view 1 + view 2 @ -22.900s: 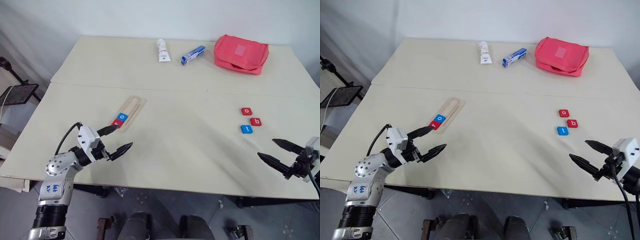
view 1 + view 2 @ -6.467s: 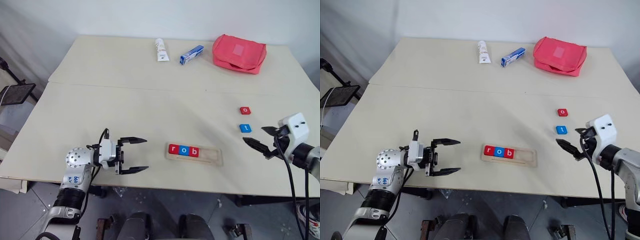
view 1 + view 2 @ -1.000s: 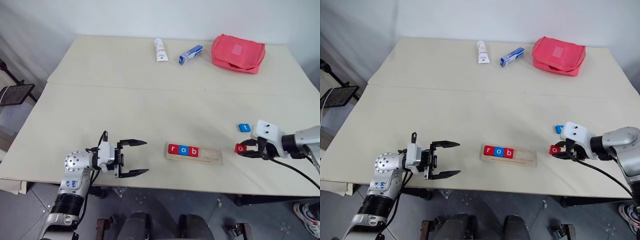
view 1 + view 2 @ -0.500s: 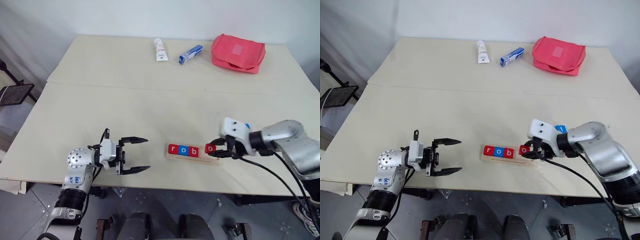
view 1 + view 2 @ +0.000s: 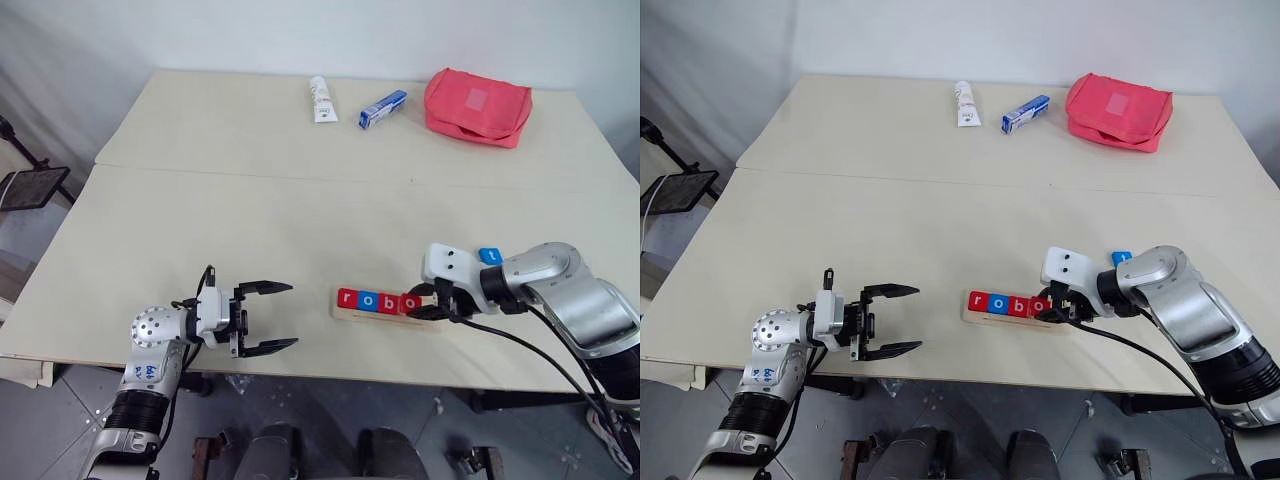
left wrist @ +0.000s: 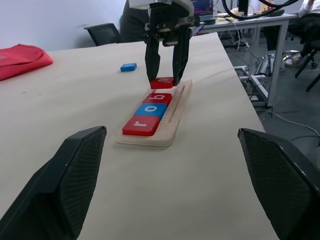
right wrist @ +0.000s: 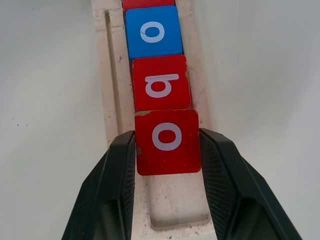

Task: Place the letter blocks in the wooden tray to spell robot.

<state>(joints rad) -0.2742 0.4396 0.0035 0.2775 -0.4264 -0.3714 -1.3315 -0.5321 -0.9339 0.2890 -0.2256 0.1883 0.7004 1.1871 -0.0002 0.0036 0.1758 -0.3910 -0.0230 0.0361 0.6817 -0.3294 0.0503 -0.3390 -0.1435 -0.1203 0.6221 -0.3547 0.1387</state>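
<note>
1. The right gripper (image 7: 167, 150) has carried the red "o" block (image 7: 168, 141) leftward from the bare table near the blue "t" block (image 5: 488, 256) to the wooden tray (image 5: 425, 322).
2. Right gripper fingers (image 7: 114, 187) clamp the red "o" block by its two side edges; the block is just above the tray's groove, next to the red "b" block (image 7: 161, 82).
3. Tray row now reads r, o, b from left to right: red "r" block (image 5: 347, 297), blue "o" block (image 5: 368, 300), red "b".
4. Two slots at the tray's right end are bare wood.
5. Blue "t" lies on the table to the right of the tray and a little farther off, apart from it.
6. Right arm reaches in from the right, gripper angled down and leftward onto the tray.
7. Left gripper (image 5: 268, 318) hovers left of the tray, near the table's near edge, fingers spread wide, holding nothing, pointing right toward the tray.
</note>
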